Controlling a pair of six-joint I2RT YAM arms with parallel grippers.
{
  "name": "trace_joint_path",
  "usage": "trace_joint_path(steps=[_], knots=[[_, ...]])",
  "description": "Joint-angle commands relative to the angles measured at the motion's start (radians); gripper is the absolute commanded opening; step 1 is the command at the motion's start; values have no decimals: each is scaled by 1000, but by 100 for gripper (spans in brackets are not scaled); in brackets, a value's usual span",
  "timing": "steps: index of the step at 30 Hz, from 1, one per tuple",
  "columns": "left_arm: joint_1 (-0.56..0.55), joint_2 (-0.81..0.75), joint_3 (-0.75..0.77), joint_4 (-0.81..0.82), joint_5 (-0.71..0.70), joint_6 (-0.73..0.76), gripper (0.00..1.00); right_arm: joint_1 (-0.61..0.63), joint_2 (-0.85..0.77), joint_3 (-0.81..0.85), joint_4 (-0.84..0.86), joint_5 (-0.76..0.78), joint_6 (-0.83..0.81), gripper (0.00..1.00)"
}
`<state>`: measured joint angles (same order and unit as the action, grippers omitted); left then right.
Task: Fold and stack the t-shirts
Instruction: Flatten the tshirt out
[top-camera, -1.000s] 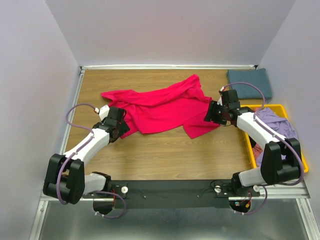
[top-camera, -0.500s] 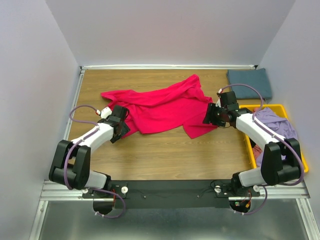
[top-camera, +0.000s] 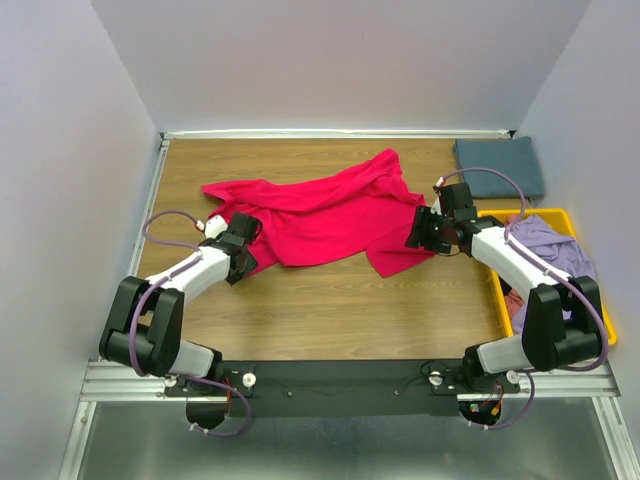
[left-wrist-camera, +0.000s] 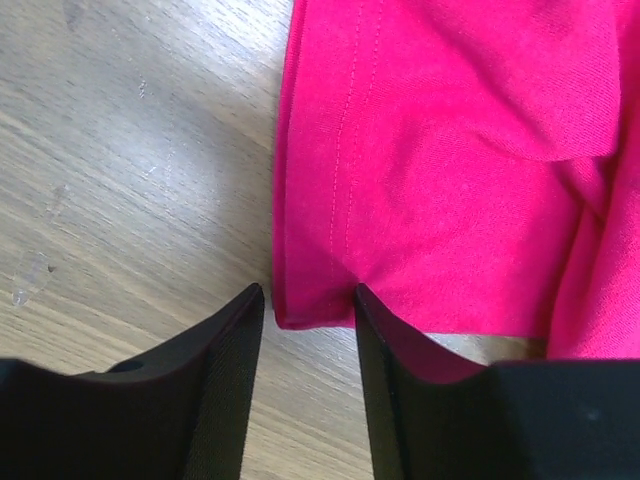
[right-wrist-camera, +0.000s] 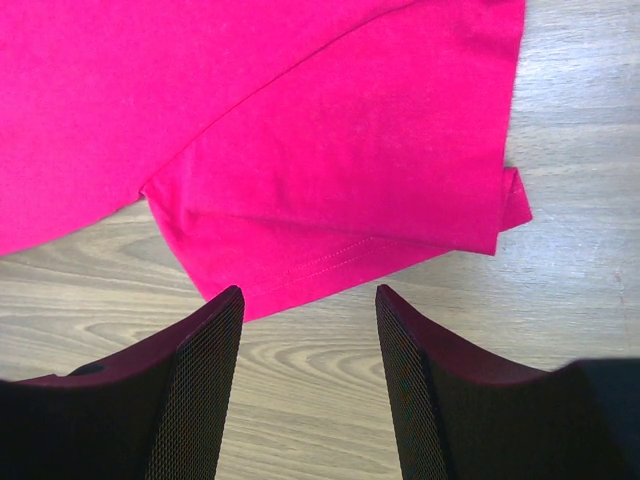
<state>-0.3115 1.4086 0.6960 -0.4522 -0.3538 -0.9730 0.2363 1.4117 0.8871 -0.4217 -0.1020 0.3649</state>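
One crimson t-shirt (top-camera: 320, 210) sprawls rumpled and unfolded across the middle of the table (top-camera: 340, 310). The left gripper (left-wrist-camera: 308, 300) is parted around its hemmed corner, gripping nothing. The right gripper (right-wrist-camera: 308, 298) is spread wide and empty, just short of the opposite hem. Best bet: both pinch squarely on the stitching, then pull taut together.
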Motion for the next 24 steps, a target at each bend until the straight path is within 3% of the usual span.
trace_joint_path(steps=[1, 4, 5, 6, 11, 16, 24], knots=[[-17, 43, -24, 0, -4, -7, 39, 6, -7, -4, -25, 50, -11, 63], [-17, 29, -20, -19, -20, -3, 18, 6, -8, -7, -25, 93, 0, 63], [-17, 18, -15, -29, -28, 2, 4, 6, -8, -10, -26, 96, 3, 63], [-17, -12, -9, -42, -55, 11, 1, 6, -7, -10, -26, 135, 5, 63], [-3, -159, 57, -141, -183, 68, 0, 3, 23, 15, -40, 249, 3, 64], [51, -235, 88, -132, -212, 175, 0, -5, 93, 39, -49, 304, -1, 63], [92, -313, 85, -63, -246, 327, 0, -17, 185, 107, -51, 236, -24, 63]])
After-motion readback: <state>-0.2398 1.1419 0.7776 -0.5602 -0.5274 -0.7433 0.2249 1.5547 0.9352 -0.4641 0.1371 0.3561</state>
